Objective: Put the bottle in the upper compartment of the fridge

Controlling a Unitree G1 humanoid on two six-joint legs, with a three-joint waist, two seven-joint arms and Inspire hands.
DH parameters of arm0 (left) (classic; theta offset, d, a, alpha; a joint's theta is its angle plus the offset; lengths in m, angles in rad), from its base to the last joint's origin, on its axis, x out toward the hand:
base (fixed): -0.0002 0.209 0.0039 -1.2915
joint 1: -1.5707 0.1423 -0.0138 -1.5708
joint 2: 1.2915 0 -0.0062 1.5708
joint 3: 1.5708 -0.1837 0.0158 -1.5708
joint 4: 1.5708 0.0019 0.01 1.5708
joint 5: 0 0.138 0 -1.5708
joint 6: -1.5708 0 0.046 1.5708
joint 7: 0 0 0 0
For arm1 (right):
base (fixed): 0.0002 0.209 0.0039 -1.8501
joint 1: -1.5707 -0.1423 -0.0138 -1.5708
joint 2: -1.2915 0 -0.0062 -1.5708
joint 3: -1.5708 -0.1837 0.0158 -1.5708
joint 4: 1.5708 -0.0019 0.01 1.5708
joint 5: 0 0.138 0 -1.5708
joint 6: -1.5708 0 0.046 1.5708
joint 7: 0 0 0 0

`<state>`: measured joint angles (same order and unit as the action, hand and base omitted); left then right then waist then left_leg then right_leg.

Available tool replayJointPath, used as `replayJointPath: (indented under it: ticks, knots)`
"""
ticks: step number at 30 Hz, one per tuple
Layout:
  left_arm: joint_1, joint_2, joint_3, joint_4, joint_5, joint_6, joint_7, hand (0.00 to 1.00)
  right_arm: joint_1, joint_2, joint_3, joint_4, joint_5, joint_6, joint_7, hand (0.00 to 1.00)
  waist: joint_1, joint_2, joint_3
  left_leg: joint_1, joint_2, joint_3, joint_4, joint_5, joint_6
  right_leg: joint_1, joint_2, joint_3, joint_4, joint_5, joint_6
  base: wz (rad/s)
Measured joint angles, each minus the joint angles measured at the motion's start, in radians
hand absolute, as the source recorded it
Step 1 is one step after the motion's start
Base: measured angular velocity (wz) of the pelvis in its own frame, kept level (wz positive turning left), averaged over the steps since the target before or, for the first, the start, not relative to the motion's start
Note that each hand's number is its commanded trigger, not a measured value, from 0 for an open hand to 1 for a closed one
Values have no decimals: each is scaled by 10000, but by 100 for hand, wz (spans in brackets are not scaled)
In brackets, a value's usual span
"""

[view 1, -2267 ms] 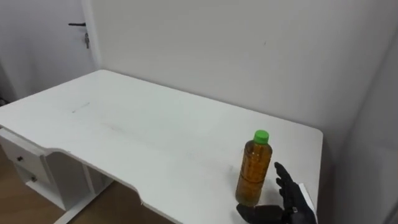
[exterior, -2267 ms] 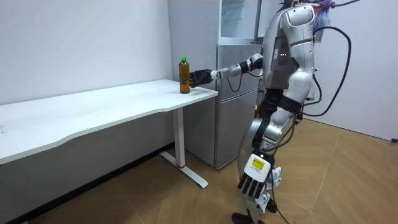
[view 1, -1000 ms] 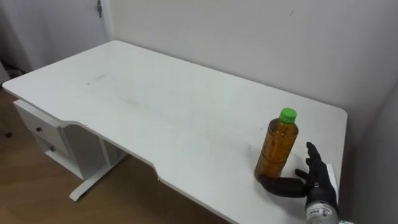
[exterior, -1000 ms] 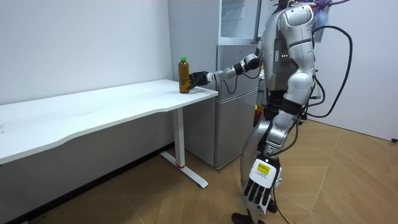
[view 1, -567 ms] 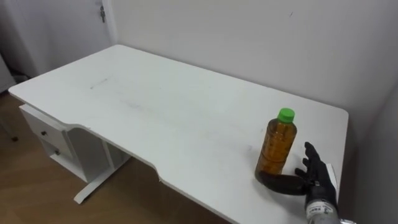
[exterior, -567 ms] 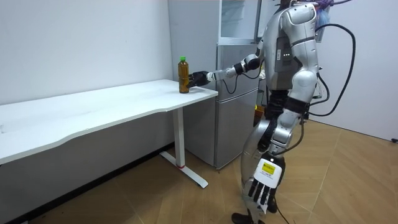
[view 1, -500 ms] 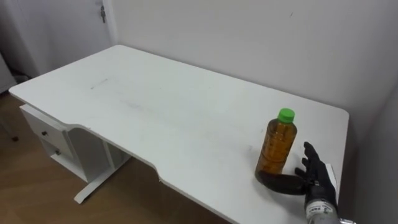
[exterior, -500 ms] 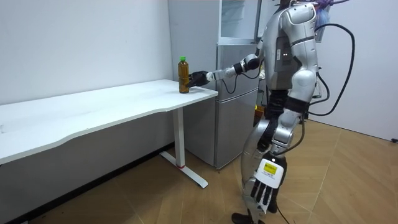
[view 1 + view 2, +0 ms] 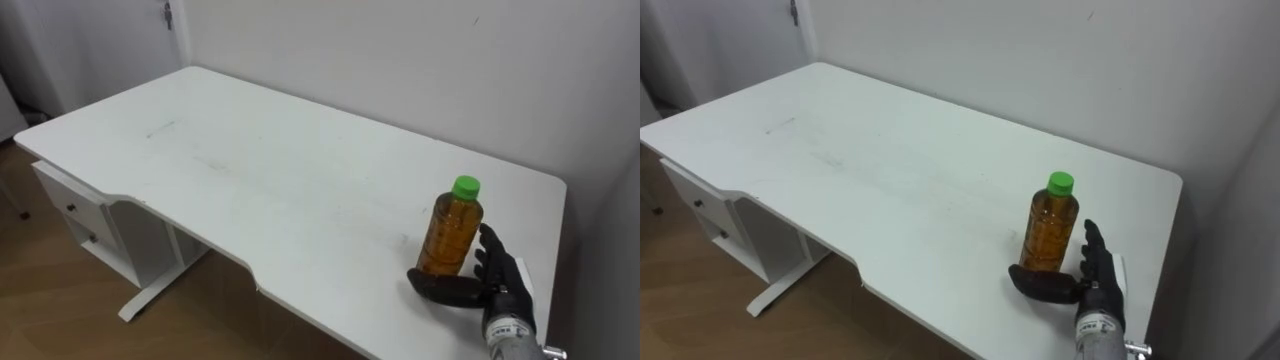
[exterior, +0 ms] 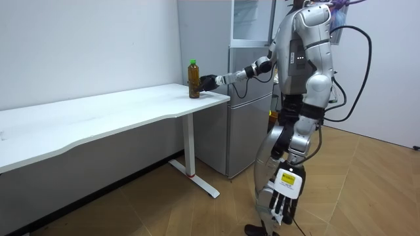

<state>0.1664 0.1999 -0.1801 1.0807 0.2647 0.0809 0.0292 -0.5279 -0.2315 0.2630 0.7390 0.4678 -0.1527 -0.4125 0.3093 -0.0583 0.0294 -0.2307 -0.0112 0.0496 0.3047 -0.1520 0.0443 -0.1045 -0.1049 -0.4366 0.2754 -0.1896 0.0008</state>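
The thumb of the right hand (image 9: 488,288) lies across the foot of the bottle (image 9: 447,238) and hides it, so whether the palm touches the bottle cannot be told. The forearm is cut off by the lower edge of both eye views. In the room view the fridge (image 10: 246,131) is partly hidden behind the robot, its top cut off above, and the worktop (image 10: 98,119) runs out at the room view's left.

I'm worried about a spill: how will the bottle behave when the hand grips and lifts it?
The bottle looks nearly full of amber liquid, so probably heavy for its size. Tall, narrow and upright, it may tip if the open right hand pushes it up high. Its smooth wall could slip.
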Motion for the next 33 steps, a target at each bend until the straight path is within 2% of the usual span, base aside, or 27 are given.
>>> replayJointPath:
  ticks: [18,27,33]
  knots:
    - [-53,10,1,-9,3,-173,-239,0,-101,0,8,-59,331,0,-17,0,12,-88,49,-27,1,-3,-6,-1,-1,-7,8,2,-31,0,0,0]
    - [-61,13,3,-7,6,-202,-418,0,-121,0,3,-123,877,-10,-120,0,8,-95,46,-11,-7,-30,20,-1,-1,-5,20,196,-21,1,2,0]
    - [-155,20,-11,-7,-5,-294,-374,0,-213,10,-2,-852,1230,-17,-240,0,0,-97,45,-35,-12,-70,40,-1,-1,-16,14,232,6,2,3,0]
